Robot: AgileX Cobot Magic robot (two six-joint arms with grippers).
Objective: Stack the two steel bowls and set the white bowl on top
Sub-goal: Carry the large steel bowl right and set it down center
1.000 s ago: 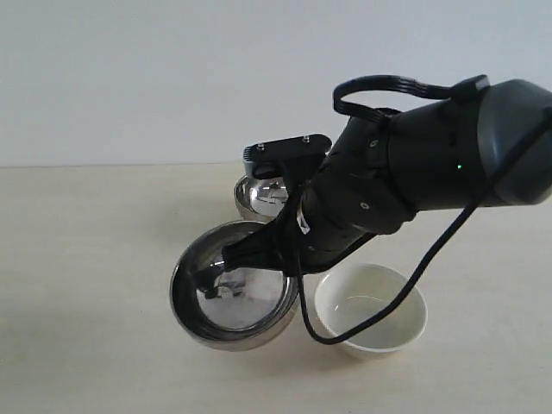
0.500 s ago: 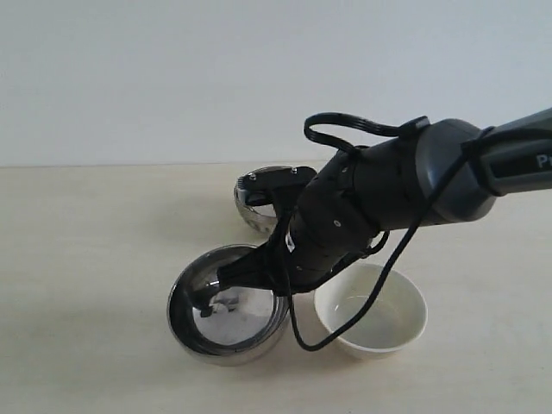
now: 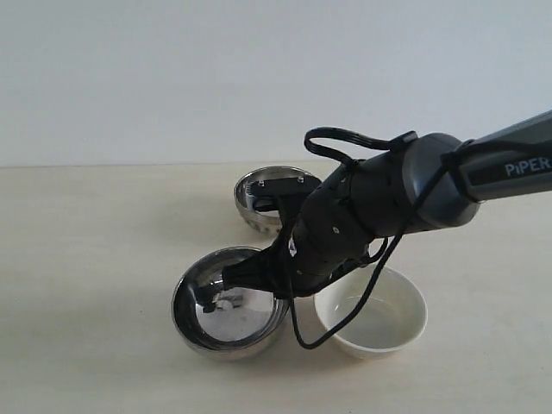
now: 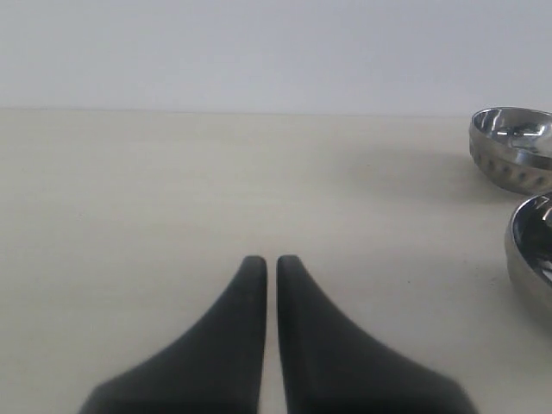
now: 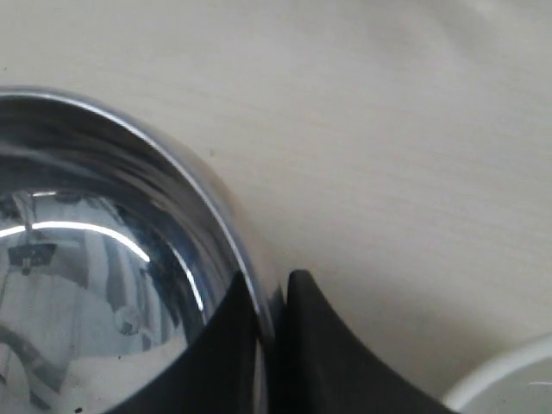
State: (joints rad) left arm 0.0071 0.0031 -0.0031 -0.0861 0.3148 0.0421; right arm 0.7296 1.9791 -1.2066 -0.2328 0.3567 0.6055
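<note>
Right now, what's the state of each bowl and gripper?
wide steel bowl: upright, rim gripped.
dotted steel bowl: upright, alone, unstacked.
white bowl: upright, empty, unstacked.
right gripper: shut on wide steel bowl's rim.
left gripper: shut, holding nothing.

**Three cameras, one bowl in all of them**

The exterior view stands off the bench (image 3: 86,259), slightly above it. It faces a plain wall (image 3: 172,69) from far enough to hold all the bowls. The left wrist view sits low and looks along the left gripper (image 4: 271,263) across the bench to that wall, with the dotted bowl (image 4: 513,159) and wide bowl (image 4: 533,250) at its edge. The right wrist view looks down past the right gripper (image 5: 272,289), very near the wide bowl's rim. The white bowl (image 5: 509,379) shows there too.
</note>
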